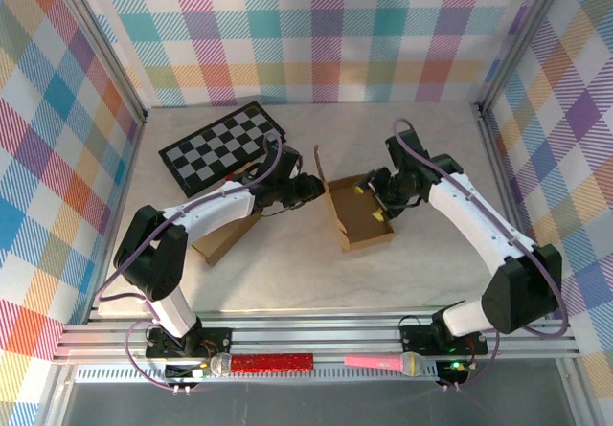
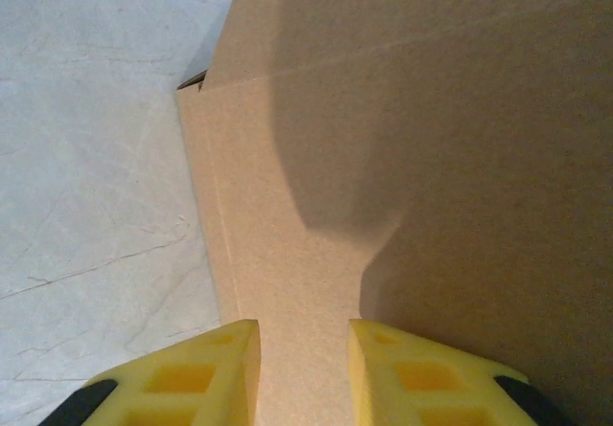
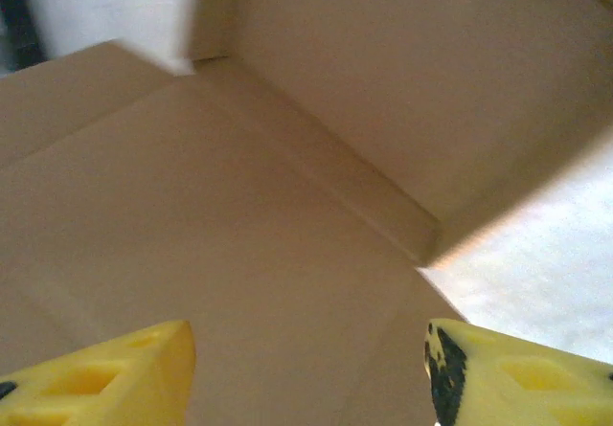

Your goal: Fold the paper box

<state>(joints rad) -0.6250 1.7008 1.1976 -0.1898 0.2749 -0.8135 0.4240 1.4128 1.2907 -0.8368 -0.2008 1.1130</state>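
Pale marbled counter point(image 1: 287, 273) carries the paper box point(image 1: 359, 217) just right of the chessboard point(image 1: 220, 148), with its walls partly raised. Left pincer point(image 2: 305, 349) is empty beside one upright wall, jaws narrow. Right pincer point(image 3: 306, 340) stands wide and empty over the box floor. Judgement: roughly midway; flaps still need tucking.

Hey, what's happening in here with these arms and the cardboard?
A cardboard box is being folded by a robot on a table. The left fingers are partly open beside one of its upright flaps, while the right fingers hang open over its inside. The box is only partly folded.
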